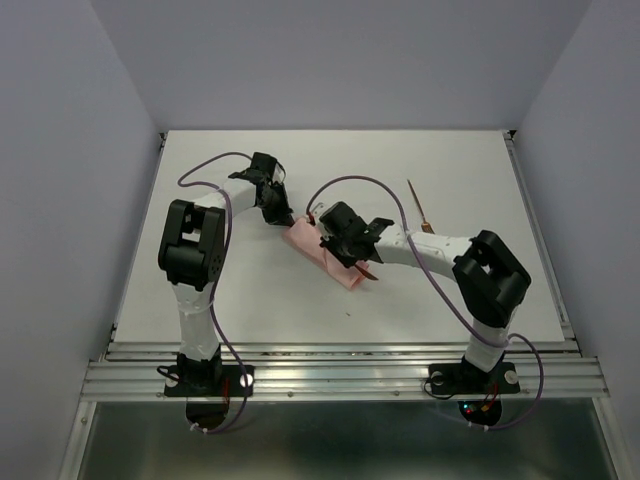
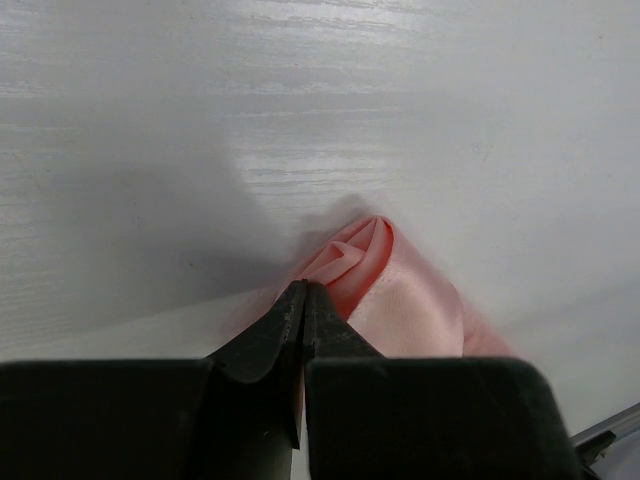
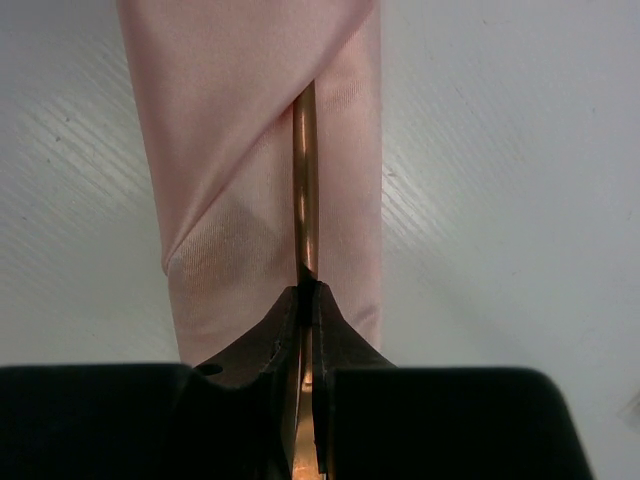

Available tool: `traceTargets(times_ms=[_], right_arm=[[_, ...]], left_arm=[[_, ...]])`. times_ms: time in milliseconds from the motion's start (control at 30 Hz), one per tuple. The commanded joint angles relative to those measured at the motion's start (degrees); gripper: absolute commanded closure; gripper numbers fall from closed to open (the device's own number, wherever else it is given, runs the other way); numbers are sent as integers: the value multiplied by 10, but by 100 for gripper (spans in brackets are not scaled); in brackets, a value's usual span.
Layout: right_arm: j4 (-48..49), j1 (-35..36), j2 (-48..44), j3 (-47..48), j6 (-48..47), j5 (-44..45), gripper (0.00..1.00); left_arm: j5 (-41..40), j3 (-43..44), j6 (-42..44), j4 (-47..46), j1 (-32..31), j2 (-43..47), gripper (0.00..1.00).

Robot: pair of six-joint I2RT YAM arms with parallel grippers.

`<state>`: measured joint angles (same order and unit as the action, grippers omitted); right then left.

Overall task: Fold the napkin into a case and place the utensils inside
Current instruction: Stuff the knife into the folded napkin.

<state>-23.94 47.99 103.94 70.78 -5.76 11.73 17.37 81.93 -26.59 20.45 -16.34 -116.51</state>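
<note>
Item: case (image 3: 230, 150), mid-table, long axis running straight ahead of my right gripper (image 3: 308, 290).
Right gripper: clenched on one utensil (image 3: 305, 170), its shaft in line with the fold's slit (tip tucked under).
Left gripper (image 2: 303, 300): pinching the case's far end.
Second utensil (image 1: 420, 208): apart, nearer my right arm.

The right pincer (image 3: 308, 290) is clamped on a thin reddish-brown utensil (image 3: 305, 180) whose shaft runs toward 12 o'clock into the pink case (image 3: 230, 150) lying on the white surface (image 3: 500, 200).
</note>
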Motion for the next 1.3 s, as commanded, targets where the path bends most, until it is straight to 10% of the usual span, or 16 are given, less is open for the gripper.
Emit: traceTargets(times_ms=[0, 1267], right_arm=[[30, 5, 18, 39, -15, -3, 99], [79, 5, 113, 119, -71, 26, 99]], left_arm=[[15, 15, 11, -3, 2, -3, 89], [50, 21, 29, 1, 2, -12, 89]])
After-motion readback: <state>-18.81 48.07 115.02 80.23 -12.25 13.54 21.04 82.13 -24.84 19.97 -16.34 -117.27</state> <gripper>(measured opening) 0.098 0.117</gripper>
